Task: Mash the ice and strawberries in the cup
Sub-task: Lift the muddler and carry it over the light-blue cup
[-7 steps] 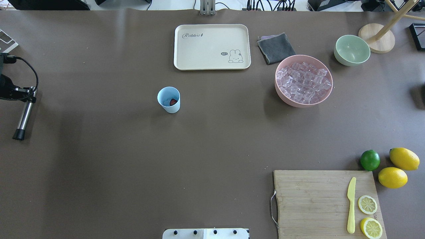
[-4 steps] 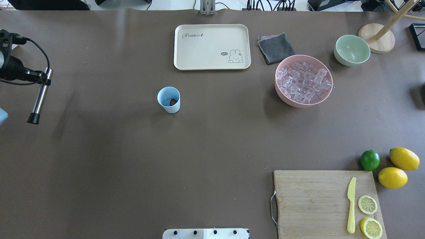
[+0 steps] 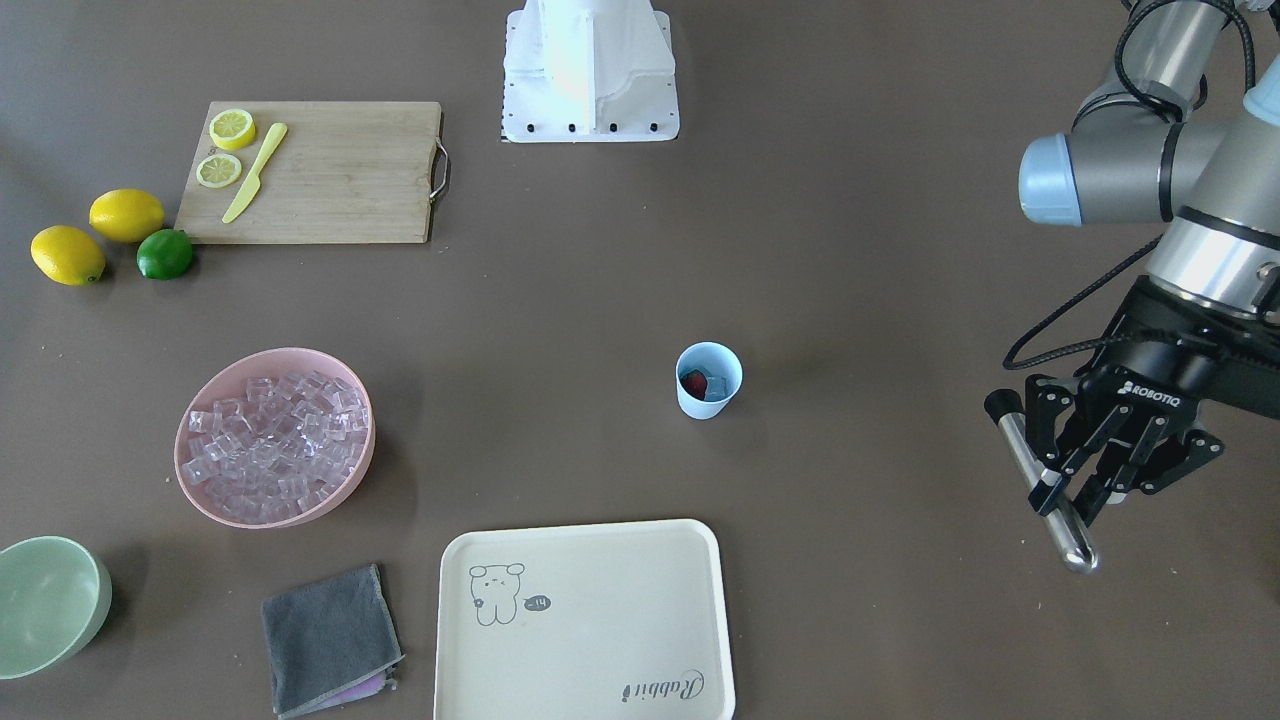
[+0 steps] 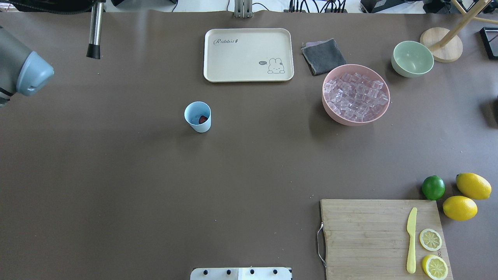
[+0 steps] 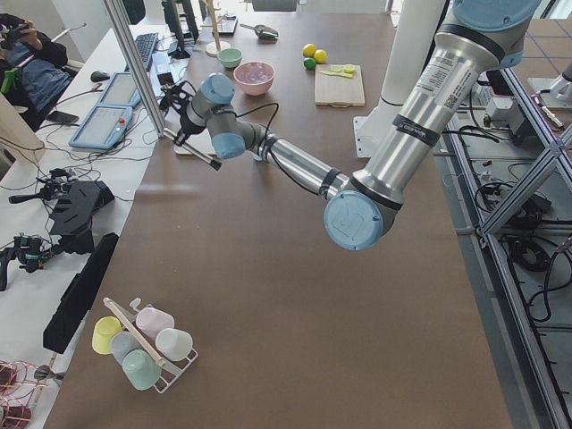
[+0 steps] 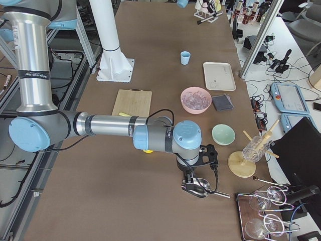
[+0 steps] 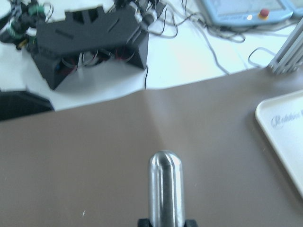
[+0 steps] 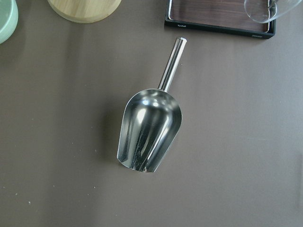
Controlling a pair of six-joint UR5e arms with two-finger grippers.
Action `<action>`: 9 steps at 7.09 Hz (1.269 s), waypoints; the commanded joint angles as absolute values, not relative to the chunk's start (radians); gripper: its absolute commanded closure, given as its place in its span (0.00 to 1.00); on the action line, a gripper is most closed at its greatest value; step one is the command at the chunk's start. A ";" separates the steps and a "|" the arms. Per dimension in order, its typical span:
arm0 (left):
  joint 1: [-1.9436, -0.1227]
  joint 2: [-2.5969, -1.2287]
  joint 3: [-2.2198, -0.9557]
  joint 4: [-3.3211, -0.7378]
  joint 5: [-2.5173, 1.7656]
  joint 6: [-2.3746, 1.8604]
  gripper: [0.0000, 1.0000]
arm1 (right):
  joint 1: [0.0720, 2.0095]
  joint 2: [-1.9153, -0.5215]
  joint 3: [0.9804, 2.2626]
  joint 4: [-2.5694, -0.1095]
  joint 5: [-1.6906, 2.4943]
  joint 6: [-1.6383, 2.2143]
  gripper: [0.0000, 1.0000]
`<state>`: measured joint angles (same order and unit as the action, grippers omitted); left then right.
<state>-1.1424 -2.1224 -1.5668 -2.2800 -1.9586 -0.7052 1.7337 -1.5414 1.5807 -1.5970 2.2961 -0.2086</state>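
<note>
1. Far left of the overhead view: the left gripper (image 3: 1060, 495) has both fingers pinched tight on a steel muddler (image 3: 1018, 438), gripping it partway along the shaft. The rod is tilted, with its black cap toward the robot and its rounded steel end pointing away. It touches nothing else and is well apart from the cup.
2. Mid-table: the cup (image 4: 202, 127) stands upright on its own, with the strawberry (image 4: 202, 119) down at the bottom. The front view shows what looks like a clear cube beside the berry, but I can't say for sure.
3. Just beyond the cup sits a cream tray (image 4: 218, 70) with a rabbit drawing on it.
4. Right of the tray there's a folded grey cloth (image 4: 323, 56), then the pink bowl (image 4: 342, 118) heaped with ice (image 4: 356, 97).
5. Further right is a pale-green bowl (image 4: 404, 70), next to a wooden stand base (image 4: 447, 52).
6. Near right corner: a cutting board (image 4: 362, 233) carrying a yellow knife (image 4: 411, 241) and two lemon slices, with a lime (image 4: 433, 187) and two lemons just off its corner.
7. Off the right end, the right gripper (image 6: 193, 179) hangs over a steel scoop (image 8: 149, 130) lying flat on the table. Only the side view shows that gripper, and it's spread wide open.
</note>
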 commanded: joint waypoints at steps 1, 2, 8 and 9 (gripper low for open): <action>-1.146 -2.194 -1.667 -2.328 -1.872 -0.759 1.00 | 1.730 -1.540 1.606 -1.661 2.286 -0.207 0.00; -1.079 -2.194 -1.670 -2.467 -1.817 -0.770 1.00 | 1.732 -1.542 1.609 -1.687 2.295 -0.207 0.00; -0.672 -2.086 -1.408 -3.100 -1.394 -0.761 1.00 | 1.732 -1.563 1.624 -1.700 2.298 -0.207 0.00; -0.648 -2.088 -1.396 -3.128 -1.394 -0.735 1.00 | 1.732 -1.577 1.629 -1.700 2.298 -0.210 0.00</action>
